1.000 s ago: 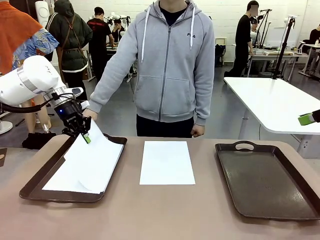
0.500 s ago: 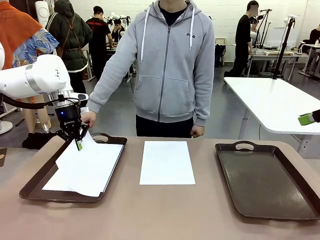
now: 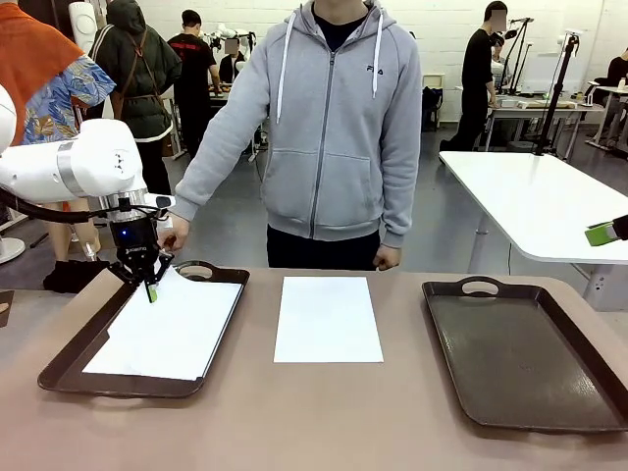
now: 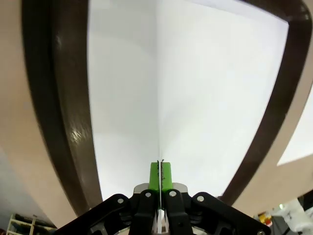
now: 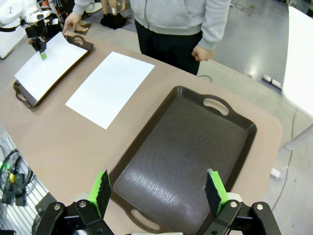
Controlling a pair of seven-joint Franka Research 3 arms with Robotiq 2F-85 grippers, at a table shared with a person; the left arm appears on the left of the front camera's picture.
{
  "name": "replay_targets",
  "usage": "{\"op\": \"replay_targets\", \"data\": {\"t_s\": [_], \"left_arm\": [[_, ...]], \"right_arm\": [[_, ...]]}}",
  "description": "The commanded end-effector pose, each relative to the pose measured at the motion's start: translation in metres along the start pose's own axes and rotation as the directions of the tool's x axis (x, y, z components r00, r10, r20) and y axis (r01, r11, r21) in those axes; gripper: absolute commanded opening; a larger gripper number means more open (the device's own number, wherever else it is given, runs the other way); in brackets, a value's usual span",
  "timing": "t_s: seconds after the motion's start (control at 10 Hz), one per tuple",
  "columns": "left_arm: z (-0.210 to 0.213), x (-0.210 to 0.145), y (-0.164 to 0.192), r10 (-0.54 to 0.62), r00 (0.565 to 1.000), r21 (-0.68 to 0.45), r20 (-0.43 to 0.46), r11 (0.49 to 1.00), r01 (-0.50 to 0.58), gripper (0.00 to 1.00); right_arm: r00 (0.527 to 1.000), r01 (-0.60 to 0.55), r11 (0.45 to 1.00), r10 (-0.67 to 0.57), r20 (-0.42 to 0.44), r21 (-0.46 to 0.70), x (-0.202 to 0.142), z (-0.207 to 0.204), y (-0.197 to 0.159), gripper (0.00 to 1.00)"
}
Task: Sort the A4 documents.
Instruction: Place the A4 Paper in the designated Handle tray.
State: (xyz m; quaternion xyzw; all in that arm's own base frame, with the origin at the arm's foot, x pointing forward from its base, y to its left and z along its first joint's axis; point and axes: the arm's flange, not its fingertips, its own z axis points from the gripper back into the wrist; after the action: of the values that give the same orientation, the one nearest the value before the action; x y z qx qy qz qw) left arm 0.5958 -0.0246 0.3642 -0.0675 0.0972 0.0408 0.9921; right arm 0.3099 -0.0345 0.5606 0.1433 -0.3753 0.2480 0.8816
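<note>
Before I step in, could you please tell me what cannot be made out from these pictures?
- Sheet count in the left tray: front view, the held sheet covers anything beneath.
- The right gripper: front view, the right edge cuts it off past one green pad.
- The person's hand near that tray: front view, partly hidden behind the left gripper.

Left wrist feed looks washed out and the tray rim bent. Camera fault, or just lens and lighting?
Left wrist view: the sheet is nearly featureless white, one thin line running up from the shut left tool; the tray rim bows from the wide lens, with a small glint. Front view: sharp, evenly lit, same rim straight.
</note>
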Motion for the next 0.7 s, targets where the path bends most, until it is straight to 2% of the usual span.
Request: {"op": "replay_targets", "data": {"t_s": [0.0, 0.2, 0.6], "left_arm": [[-0.010, -0.007, 0.004, 0.051, 0.995, 0.040, 0.087, 0.998, -0.055, 0.01], [-0.017, -0.007, 0.005, 0.046, 0.992, 0.015, 0.114, 0.999, -0.048, 0.01], [-0.026, -0.010, 0.007, 0.036, 0.994, 0.019, 0.106, 0.999, -0.038, 0.01]], "right_arm": [[1.000, 0.001, 1.000, -0.001, 0.003, 0.016, -0.001, -0.002, -0.001, 1.00], [1.000, 0.001, 1.000, -0.001, 0.003, 0.016, -0.001, -0.002, -0.001, 1.00], [1.000, 0.001, 1.000, -0.001, 0.003, 0.016, -0.001, -0.002, -0.001, 1.00]]}}
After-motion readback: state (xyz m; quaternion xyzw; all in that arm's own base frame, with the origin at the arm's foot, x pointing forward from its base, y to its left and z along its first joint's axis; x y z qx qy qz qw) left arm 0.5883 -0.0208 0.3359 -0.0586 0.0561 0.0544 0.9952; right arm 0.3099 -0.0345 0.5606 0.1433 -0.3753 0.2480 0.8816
